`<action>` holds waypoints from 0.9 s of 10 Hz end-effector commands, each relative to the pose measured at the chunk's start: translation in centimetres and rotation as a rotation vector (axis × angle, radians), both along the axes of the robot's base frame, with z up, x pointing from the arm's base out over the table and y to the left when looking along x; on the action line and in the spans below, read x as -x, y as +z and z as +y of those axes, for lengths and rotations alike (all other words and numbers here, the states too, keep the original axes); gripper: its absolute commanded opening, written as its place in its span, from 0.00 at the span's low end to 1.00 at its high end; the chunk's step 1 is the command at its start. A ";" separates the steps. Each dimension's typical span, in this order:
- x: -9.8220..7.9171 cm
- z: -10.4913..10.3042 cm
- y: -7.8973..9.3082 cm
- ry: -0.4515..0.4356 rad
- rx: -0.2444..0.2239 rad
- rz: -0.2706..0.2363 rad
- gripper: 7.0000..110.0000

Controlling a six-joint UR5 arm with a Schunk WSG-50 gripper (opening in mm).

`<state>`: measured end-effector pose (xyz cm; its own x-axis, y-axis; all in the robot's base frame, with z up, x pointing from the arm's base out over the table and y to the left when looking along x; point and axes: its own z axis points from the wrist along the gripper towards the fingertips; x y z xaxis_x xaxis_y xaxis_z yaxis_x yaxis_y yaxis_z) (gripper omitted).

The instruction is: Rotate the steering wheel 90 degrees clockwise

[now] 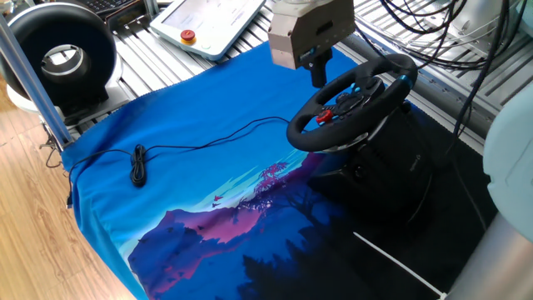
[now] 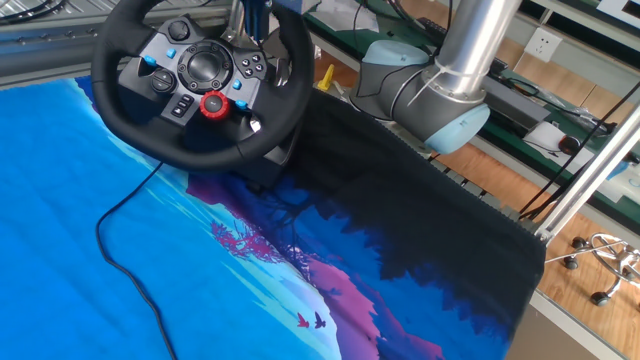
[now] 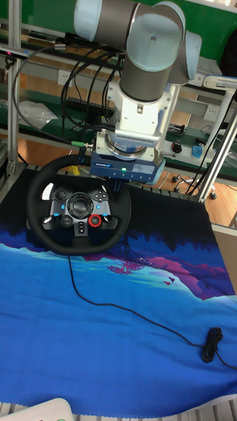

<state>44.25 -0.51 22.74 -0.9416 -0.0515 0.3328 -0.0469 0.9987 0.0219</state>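
Facing up-tilted: steering wheel (image 1: 350, 104) | hand (image 1: 317, 77) above rim | fingers pressed together

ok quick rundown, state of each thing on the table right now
steering wheel: tilted on its base, not gripped
gripper: above the wheel's upper rim, nothing held; the jaws are closed
black cable: slack across the cloth, end bundled
blue cloth: spread flat
ring-shaped device: upright, off the cloth
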 end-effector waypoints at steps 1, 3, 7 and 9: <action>-1.5 0.7 -2.4 -0.007 -0.002 -0.048 0.00; -3.1 0.4 -3.6 -0.006 0.012 -0.092 0.00; -3.4 -2.1 -3.7 0.024 0.084 -0.107 0.00; -2.5 -1.8 -3.3 0.032 0.071 -0.069 0.00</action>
<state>47.14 -2.32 19.30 -0.9658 -0.0514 0.2543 -0.0691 0.9957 -0.0611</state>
